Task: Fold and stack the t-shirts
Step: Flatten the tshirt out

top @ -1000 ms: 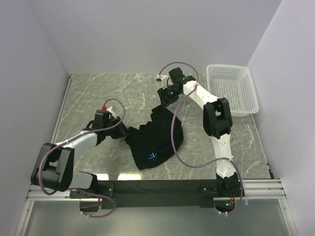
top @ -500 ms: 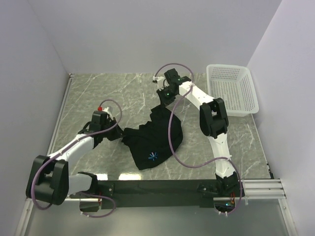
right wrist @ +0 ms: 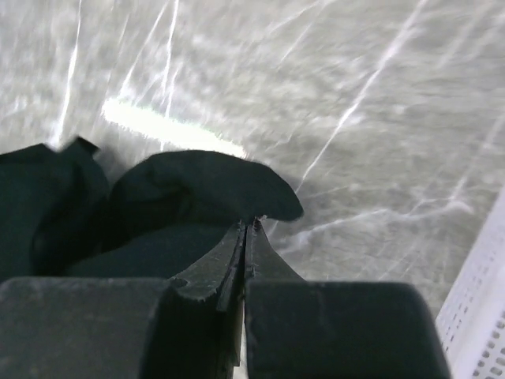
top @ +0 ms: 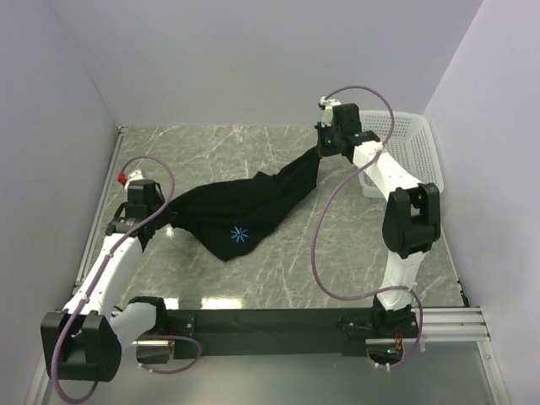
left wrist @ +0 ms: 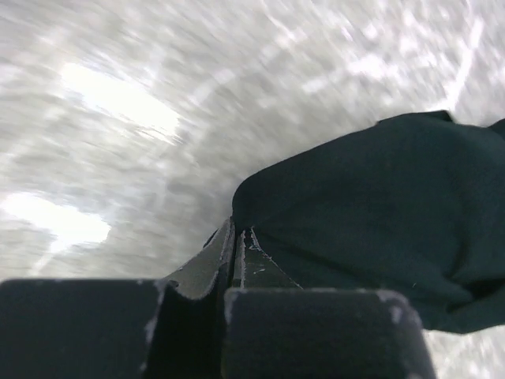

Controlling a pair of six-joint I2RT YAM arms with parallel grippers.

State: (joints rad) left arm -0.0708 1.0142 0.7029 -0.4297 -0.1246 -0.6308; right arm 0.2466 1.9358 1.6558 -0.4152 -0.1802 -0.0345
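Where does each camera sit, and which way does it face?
Top external: above and behind the robot, looking down at the grey marble table; left arm and right arm show.
Left wrist: on the left arm, looking along the shut left gripper at the black cloth t-shirt.
Right wrist: on the right arm, along the shut right gripper; white perforated plastic basket at right.
All share the t-shirt.

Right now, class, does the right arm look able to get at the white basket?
Probably yes: the basket sits close beside the right gripper, with nothing between. But it is shut on the t-shirt, so it would have to let go first.
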